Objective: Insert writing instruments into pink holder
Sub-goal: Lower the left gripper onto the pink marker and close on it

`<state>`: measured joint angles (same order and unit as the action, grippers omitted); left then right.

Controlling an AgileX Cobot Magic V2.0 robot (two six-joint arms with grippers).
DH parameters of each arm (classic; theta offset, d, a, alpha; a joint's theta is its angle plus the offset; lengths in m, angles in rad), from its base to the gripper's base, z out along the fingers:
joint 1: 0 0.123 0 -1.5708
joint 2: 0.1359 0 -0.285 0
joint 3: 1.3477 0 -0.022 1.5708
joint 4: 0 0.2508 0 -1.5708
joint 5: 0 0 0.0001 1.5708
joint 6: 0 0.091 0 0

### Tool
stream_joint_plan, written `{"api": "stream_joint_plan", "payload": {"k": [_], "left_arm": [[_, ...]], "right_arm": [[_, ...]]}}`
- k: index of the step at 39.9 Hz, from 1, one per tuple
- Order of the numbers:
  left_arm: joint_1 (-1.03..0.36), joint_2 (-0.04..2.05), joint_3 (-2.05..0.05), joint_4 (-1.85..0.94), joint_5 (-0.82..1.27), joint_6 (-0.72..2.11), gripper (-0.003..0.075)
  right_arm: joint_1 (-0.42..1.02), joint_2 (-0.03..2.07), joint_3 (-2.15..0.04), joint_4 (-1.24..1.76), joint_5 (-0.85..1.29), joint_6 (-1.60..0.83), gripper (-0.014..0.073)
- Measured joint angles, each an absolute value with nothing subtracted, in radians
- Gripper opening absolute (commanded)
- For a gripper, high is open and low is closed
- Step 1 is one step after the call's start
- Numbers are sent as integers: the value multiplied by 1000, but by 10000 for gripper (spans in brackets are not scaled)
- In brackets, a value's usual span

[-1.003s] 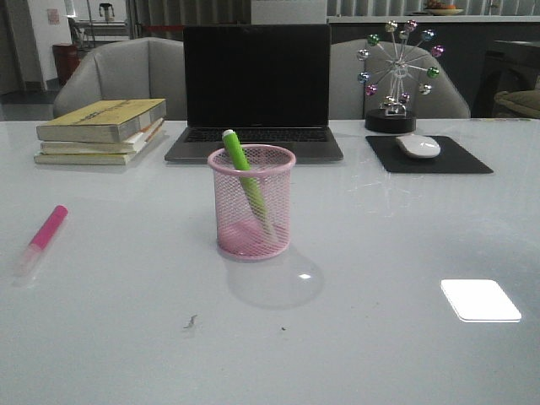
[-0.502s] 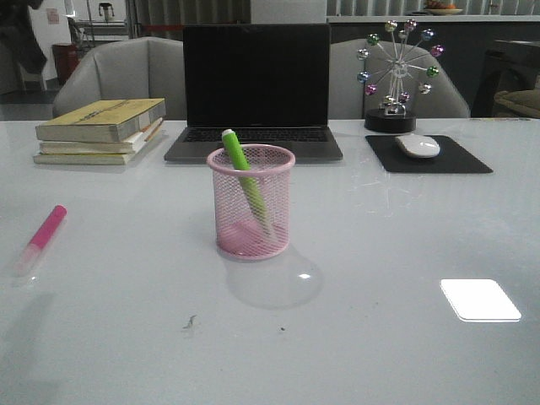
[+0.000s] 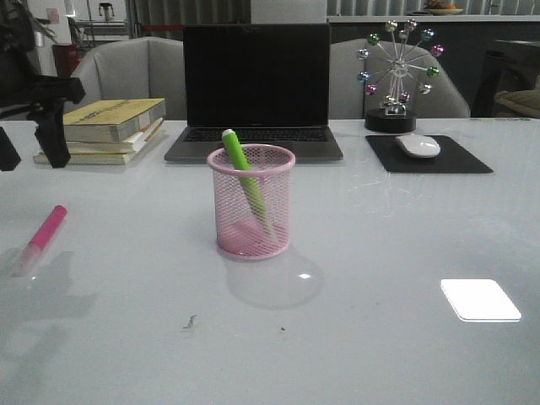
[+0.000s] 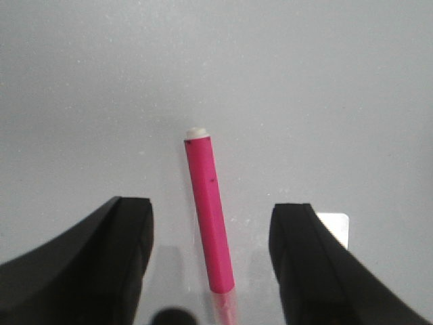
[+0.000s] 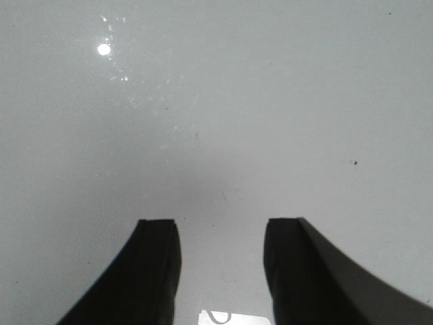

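Glossy grey table (image 3: 405, 253), chairs (image 3: 126, 72) behind, seemingly an office; both grippers (image 4: 211, 264) (image 5: 220, 271) spread apart.

Green marker (image 3: 241, 173) leans inside pink holder (image 3: 251, 202); pink marker (image 3: 42, 234) lies apart.

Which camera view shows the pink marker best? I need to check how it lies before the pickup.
The left wrist view: the pink marker fills the middle, lying flat on the table between the open left gripper fingers. The front view shows it small, near the left edge. The right wrist view shows only bare table.
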<state>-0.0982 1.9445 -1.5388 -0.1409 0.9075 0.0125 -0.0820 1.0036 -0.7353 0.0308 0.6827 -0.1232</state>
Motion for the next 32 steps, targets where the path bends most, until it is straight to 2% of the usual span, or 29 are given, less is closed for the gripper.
{"api": "stream_joint_plan", "payload": {"k": [32], "left_arm": [[-98,2111,-1545,-146,879,11,449]], "right_arm": [[-82,1004,-735,31,683,-123,414]]}}
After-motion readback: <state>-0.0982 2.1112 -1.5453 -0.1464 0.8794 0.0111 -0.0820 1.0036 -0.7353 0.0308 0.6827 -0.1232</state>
